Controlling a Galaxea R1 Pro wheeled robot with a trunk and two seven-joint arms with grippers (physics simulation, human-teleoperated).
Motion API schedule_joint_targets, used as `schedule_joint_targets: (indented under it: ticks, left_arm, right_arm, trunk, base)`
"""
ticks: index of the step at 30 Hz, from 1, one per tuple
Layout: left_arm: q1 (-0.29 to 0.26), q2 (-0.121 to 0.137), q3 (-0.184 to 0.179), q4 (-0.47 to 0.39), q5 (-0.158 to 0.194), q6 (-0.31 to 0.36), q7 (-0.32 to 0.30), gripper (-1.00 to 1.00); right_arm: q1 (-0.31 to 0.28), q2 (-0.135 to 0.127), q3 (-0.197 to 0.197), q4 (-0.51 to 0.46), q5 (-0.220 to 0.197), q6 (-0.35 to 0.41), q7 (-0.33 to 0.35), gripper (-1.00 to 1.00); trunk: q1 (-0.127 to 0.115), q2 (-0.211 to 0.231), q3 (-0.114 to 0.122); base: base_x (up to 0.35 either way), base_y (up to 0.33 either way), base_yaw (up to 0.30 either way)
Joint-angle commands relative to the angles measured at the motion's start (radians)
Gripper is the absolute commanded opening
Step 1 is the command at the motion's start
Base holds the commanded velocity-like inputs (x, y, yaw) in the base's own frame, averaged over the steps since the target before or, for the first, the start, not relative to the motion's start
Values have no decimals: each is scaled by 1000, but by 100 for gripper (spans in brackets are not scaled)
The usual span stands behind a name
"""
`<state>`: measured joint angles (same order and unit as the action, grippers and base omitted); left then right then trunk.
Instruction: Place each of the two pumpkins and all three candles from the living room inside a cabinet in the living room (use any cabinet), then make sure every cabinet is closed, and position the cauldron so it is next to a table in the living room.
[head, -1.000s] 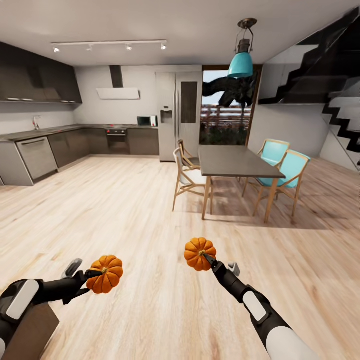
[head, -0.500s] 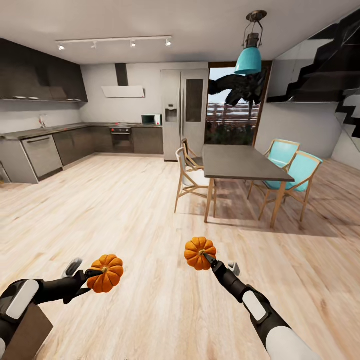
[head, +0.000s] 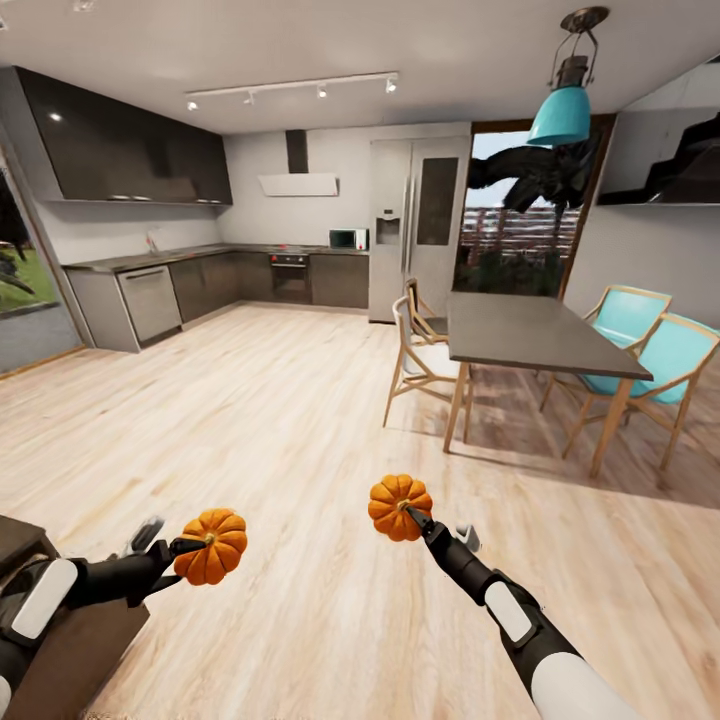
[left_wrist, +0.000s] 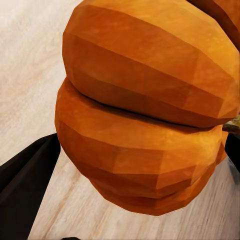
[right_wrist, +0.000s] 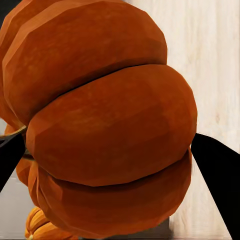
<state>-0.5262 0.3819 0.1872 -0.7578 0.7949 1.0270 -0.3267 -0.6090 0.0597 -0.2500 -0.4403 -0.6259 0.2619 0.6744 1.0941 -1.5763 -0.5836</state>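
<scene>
Each gripper holds one bright-orange ribbed pumpkin above the pale wood floor. In the head view my left gripper is shut on the left pumpkin at the lower left, pinching it near the stem. My right gripper is shut on the right pumpkin near the middle. In the left wrist view its pumpkin sits close up between dark fingers. The right wrist view shows the other pumpkin between black fingers.
A grey dining table with wooden and teal chairs stands ahead to the right. Dark kitchen counters and a fridge line the far wall. A dark-brown wooden surface lies under my left arm. Open floor stretches ahead.
The camera has turned left, so the whole room has slid right in the picture and a window has come in at the left. Both arms and their pumpkins keep the same pose.
</scene>
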Motion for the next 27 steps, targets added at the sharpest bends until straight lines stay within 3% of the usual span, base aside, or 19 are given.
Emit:
schedule_joint_targets:
  ticks: [1,12,15,16,17,18,19,22,25,26,27]
  left_arm:
    - [0,-1,-1,0,1,1,3,-100]
    - [0,-2,-7,0,-9,4,13,-100]
    - [0,-5,-10,-1,-12,-1,26,-100]
    - [-1,-9,-12,-1,-12,-2,50,-100]
    - [-4,-13,-13,-5,-12,-3,96,-100]
    - [-6,-13,-13,-8,-12,-3,114,-100]
    - [-8,-18,-14,-25,-12,-3,171,-100]
    - [-10,-41,-16,-59,-13,-5,309,-100]
    - [-11,-96,-23,-84,-13,-7,454,-100]
    - [-11,-117,-41,-104,-13,-8,521,-100]
    - [-11,-125,-55,-112,-13,-8,556,-100]
  right_arm:
    - [0,0,0,0,0,0,1,-100]
    - [-1,0,9,-3,18,-3,-7,-100]
    - [-1,1,18,-11,24,-1,-85,-100]
    - [-1,3,45,-21,25,0,-136,-100]
    - [-1,5,110,-44,26,0,-201,-100]
    - [-1,5,135,-54,26,0,-224,-100]
    - [-1,6,212,-84,26,2,-300,-100]
    - [-1,10,355,-157,26,8,-500,-100]
    - [-2,19,453,-208,24,15,-739,-100]
    - [-2,32,485,-226,25,18,-844,-100]
    - [-2,41,502,-236,25,23,-904,-100]
  trunk:
    - [-4,7,3]
    - [-46,84,38]
    - [-58,105,46]
    - [-61,112,49]
    - [-65,119,51]
    - [-69,126,53]
    - [-73,133,55]
    - [-84,154,62]
    - [-96,175,68]
    - [-100,182,70]
    - [-104,189,72]
  base:
    - [0,-4,291]
    - [0,-1,291]
    - [0,0,288]
    - [0,0,271]
    - [0,0,253]
    - [0,0,249]
    - [0,0,241]
    - [0,0,237]
    - [0,0,234]
    - [0,0,233]
    - [0,0,233]
